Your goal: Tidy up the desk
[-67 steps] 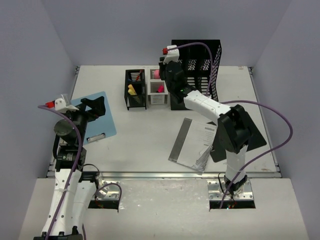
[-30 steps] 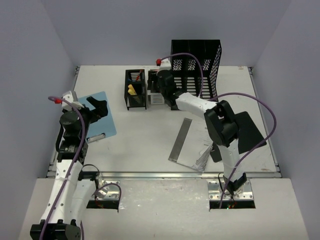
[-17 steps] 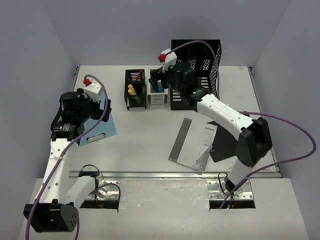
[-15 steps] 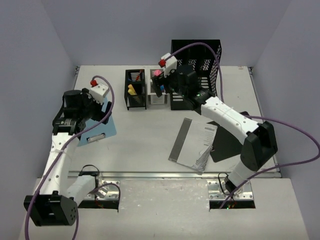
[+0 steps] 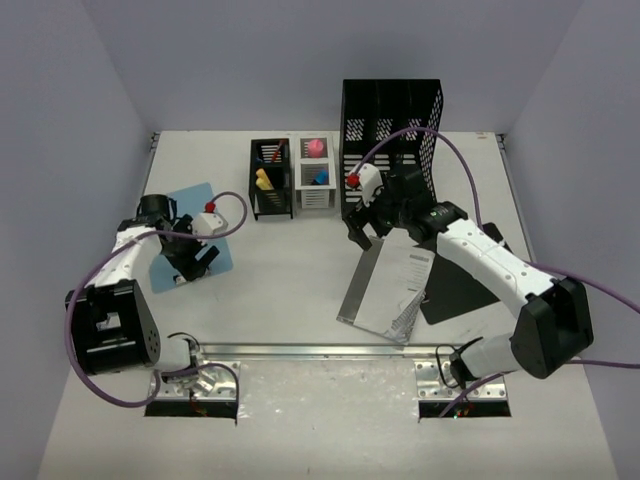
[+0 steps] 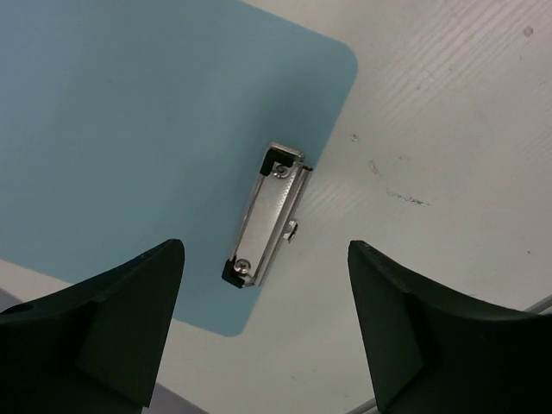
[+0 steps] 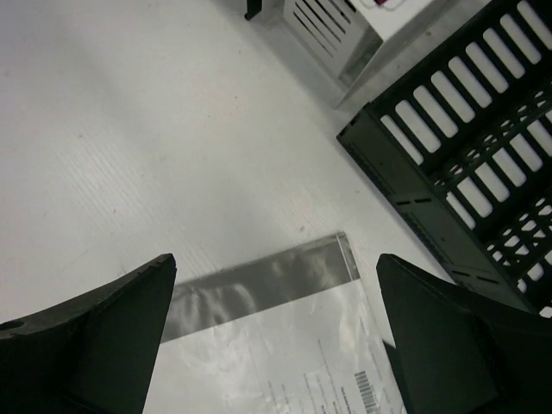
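Left hand (image 6: 263,280), right hand (image 7: 276,289): fingers spread

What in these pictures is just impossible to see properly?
- Top view: print on the sleeved paper is too small to read.
- Top view: the dark sheet lies partly under that paper and the right arm.
- Left wrist view: the blue clipboard runs off the frame's edges.

The clipboard (image 6: 129,112) is showing pale blue, its clip (image 6: 268,215) gleaming silver. The rack (image 7: 470,155) is showing black and slotted against the white desk (image 7: 129,129).
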Robot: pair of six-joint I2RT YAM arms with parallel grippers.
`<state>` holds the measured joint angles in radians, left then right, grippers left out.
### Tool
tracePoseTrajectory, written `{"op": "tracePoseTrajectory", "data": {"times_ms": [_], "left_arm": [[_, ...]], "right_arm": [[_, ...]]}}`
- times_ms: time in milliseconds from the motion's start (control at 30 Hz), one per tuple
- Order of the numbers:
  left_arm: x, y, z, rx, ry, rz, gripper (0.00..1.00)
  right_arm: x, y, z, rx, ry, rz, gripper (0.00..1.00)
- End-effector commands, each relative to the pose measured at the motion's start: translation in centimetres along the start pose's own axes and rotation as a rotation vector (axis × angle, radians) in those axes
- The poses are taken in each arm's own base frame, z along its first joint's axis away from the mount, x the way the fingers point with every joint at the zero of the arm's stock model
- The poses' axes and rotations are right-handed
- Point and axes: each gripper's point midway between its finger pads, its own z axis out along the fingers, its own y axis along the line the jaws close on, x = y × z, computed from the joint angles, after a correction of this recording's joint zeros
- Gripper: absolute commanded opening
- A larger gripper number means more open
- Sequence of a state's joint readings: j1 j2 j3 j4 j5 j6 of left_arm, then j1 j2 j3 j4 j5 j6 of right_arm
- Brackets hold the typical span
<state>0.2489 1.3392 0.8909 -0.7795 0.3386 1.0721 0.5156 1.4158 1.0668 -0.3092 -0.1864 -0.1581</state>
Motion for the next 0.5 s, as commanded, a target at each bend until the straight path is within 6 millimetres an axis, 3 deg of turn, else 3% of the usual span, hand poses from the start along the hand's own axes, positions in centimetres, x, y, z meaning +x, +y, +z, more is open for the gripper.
{"op": "tracePoseTrajectory", "data": {"times_ms": [0, 267, 467], "left_arm": [[0.6, 0.5, 1.8, 0.006, -0.008, 0.098, 0.75], [2.8, 1.3, 5.1, 0.022, 0.043, 0.116, 0.72], [4.3, 2.5, 5.8, 0.043, 0.058, 0.114, 0.7]], "right_arm": [[-0.1, 0.3, -1.0, -0.027, -0.027, -0.001, 0.99], [0.6, 0.7, -0.7, -0.07, -0.004, 0.034, 0.99], [0.8, 0.7, -0.6, -0.079, 0.005, 0.046, 0.99]]}}
